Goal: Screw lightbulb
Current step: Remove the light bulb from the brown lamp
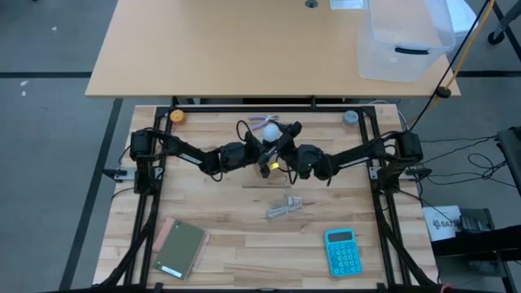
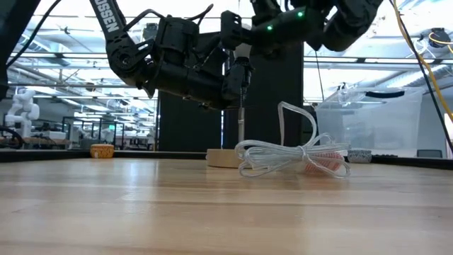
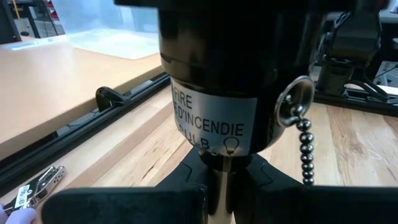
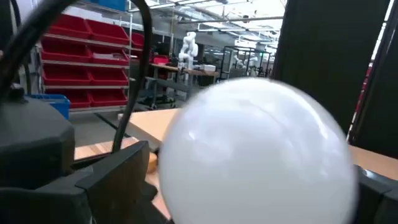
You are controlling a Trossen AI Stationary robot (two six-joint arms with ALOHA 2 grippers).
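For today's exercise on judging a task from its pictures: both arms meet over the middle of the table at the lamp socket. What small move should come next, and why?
Probably the right gripper should close on the lightbulb and twist it. The bulb sits between its wide-open fingers, while the left gripper is shut on the stem under the black socket, steadying it. How far the bulb is already threaded cannot be seen.

Seen from directly overhead, the high view takes in the whole tabletop (image 1: pixel 244 220) and both arms meeting near its far middle. The low view sits at tabletop height, facing level across the wood toward the room behind, the arms overhead. The left wrist view presses very close to the black socket (image 3: pixel 224 68) and its warning label. The right wrist view looks from close range at the lightbulb (image 4: pixel 258 155). All four views share that central meeting point.
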